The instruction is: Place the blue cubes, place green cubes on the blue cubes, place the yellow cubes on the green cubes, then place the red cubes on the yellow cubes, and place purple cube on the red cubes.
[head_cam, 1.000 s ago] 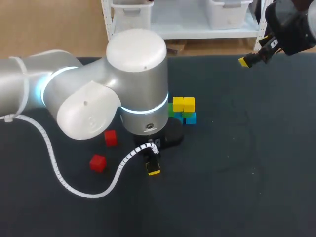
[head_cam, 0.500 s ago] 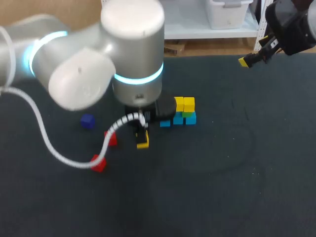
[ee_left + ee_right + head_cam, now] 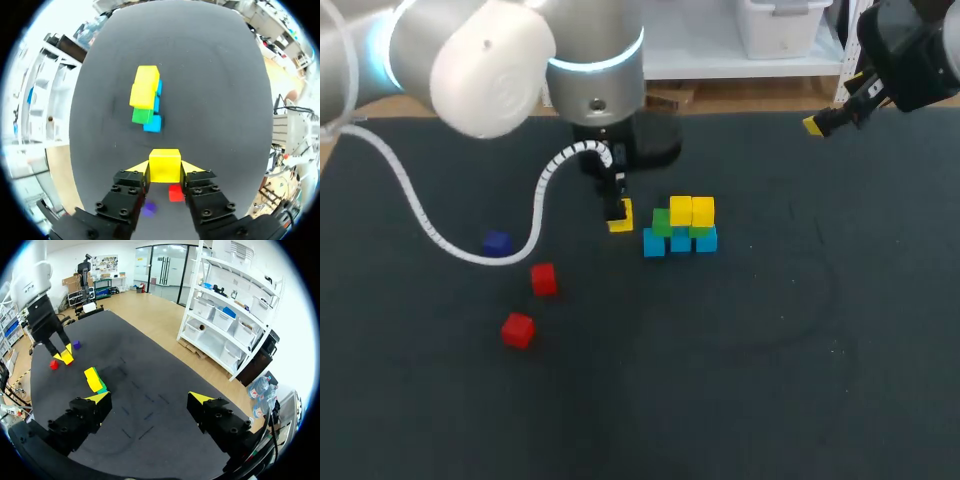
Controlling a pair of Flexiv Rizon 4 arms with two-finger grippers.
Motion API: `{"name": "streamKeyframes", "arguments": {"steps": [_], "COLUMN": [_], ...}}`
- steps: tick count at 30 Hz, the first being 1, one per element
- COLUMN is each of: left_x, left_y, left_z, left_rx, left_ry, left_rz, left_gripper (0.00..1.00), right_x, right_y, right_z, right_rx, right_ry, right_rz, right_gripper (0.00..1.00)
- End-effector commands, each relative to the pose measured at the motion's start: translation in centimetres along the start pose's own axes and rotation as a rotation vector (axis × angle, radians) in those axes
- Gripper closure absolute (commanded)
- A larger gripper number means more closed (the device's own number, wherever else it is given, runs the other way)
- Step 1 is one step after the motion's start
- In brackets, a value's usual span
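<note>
My left gripper (image 3: 617, 208) is shut on a yellow cube (image 3: 620, 219) and hangs just left of the cube pile. In the left wrist view the held yellow cube (image 3: 164, 165) sits between the fingers. Ahead of it is the pile: a row of three blue cubes (image 3: 654, 244), green cubes (image 3: 663, 222) on them, and two yellow cubes (image 3: 692, 211) over the middle and right ones. The left green cube (image 3: 142, 115) has a bare top. Two red cubes (image 3: 544, 280) (image 3: 517, 329) and a purple cube (image 3: 497, 243) lie at the left. My right gripper (image 3: 825, 122) stands open at the far right, nothing in it.
The table (image 3: 770, 330) is a dark mat. My left arm's big silver joints (image 3: 590, 60) and a white spiral cable (image 3: 420, 215) hang over the far left part.
My left arm has swung from the table's front middle toward the back, carrying the yellow cube to the pile's left side and uncovering the purple cube. The right arm has not moved.
</note>
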State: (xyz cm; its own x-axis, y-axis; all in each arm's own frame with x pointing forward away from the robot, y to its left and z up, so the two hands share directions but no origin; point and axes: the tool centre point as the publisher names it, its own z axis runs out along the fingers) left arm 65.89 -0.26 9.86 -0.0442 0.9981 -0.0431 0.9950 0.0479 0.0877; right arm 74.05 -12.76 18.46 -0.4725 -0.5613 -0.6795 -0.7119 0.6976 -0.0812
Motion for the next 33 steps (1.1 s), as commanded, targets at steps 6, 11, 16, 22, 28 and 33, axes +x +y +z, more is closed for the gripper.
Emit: {"name": "streamKeyframes", "arguments": {"steps": [6, 11, 16, 22, 28, 33], "left_x": [-2.7, -3.1, -2.9, -2.8, -3.5, -4.1], "left_y": [2.3, 2.8, 3.4, 3.7, 3.8, 3.8], "left_z": [1.4, 1.7, 2.4, 2.7, 3.4, 3.8], "left_rx": [0.104, 0.109, 0.118, 0.115, 0.126, 0.132], "left_ry": [0.027, 0.028, 0.023, -0.001, -0.02, -0.025], "left_rz": [0.106, 0.118, 0.073, 0.035, 0.046, 0.06], "left_gripper": [1.0, 1.0, 1.0, 1.0, 1.0, 1.0], "right_x": [0.0, 0.0, 0.0, 0.0, 0.0, 0.0], "right_y": [0.1, 0.1, 0.1, 0.1, 0.1, 0.1], "right_z": [0.0, 0.0, 0.0, 0.0, 0.0, 0.0], "right_rx": [0.002, 0.002, 0.002, 0.002, 0.002, 0.002], "right_ry": [0.0, 0.0, 0.0, 0.0, 0.0, 0.0], "right_rz": [0.001, 0.001, 0.001, 0.001, 0.001, 0.001], "right_gripper": [0.0, 0.0, 0.0, 0.0, 0.0, 0.0]}}
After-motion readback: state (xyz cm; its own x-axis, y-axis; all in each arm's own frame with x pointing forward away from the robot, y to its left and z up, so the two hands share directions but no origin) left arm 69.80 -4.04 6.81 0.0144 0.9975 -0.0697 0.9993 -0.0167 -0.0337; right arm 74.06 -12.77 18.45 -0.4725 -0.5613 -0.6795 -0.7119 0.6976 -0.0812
